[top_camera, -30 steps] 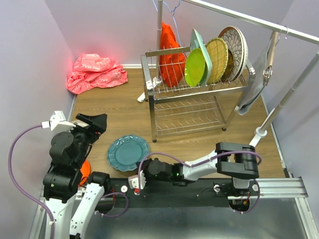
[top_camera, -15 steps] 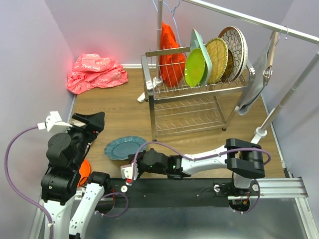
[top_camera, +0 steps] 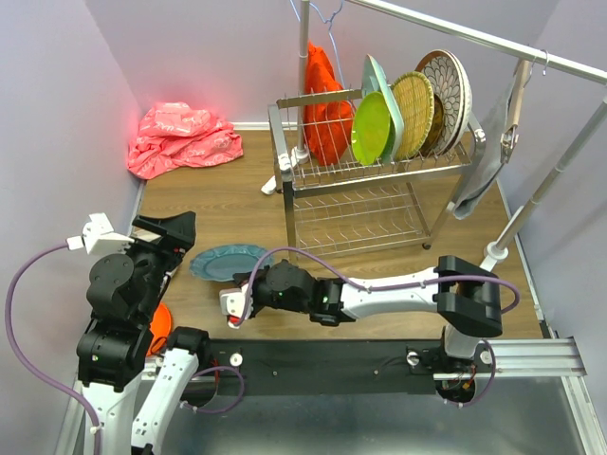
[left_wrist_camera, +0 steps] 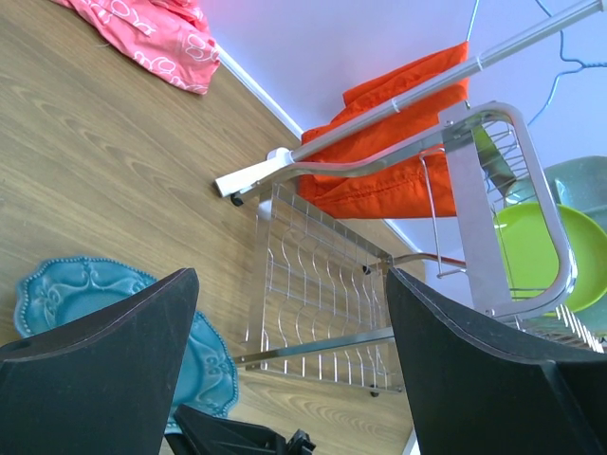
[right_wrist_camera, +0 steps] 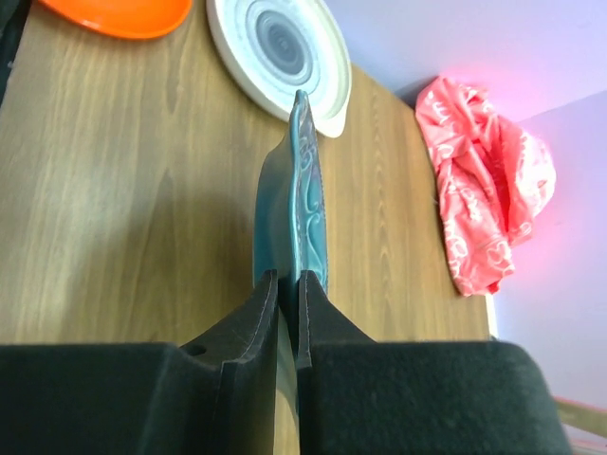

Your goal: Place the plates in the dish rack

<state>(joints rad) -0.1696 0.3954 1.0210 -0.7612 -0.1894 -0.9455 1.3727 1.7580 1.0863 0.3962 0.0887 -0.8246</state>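
While tight in the right gripper (right_wrist_camera: 287, 281), teal plate (right_wrist_camera: 296, 190) edge-on; left gripper (left_wrist_camera: 289, 277) wide apart

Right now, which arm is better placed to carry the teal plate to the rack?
Right. The right pincer is shut on the rim of the teal plate; the left pincer is open and empty.

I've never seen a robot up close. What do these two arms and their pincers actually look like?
Both arms, the left arm and the right arm, mix chunky black joint housings with smooth white links. A thin purple cable loops loosely outside each one. The left gripper and right gripper each have two broad, matte black, wedge-shaped fingers.
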